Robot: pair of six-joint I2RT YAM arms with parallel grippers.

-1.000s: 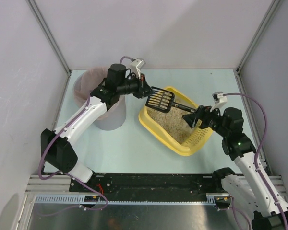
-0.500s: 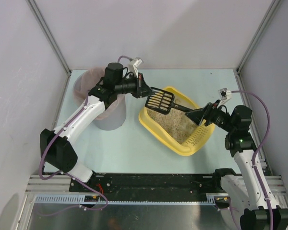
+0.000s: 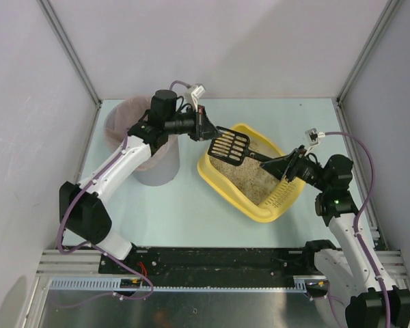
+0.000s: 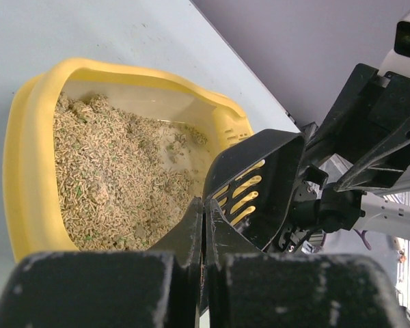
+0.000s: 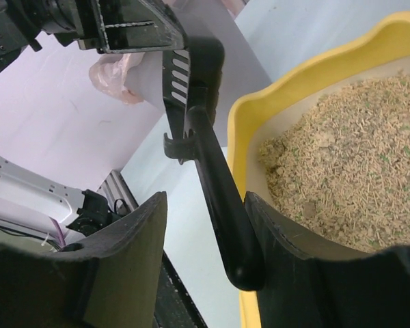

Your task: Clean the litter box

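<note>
Scene: grey-walled cell, pale blue desk (image 3: 191,198) | litter box (image 3: 281,197): centre-right on the desk, beige litter inside, near grey bin (image 3: 160,167) | left tool (image 3: 206,128): pinched shut on the head of the black slotted scoop (image 3: 230,143), above the box's far-left rim | right tool (image 3: 282,165): over the box's right rim, jaws apart astride the scoop handle, gap on one side

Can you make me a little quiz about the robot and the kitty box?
1. True or false: the scoop rests down inside the litter box.
2. Which tool pinches the scoop's slotted head? A: left tool. B: right tool.
3. What colour is the litter box?

Key: 1 false, it is held up above the box. 2 A. 3 yellow.
</note>
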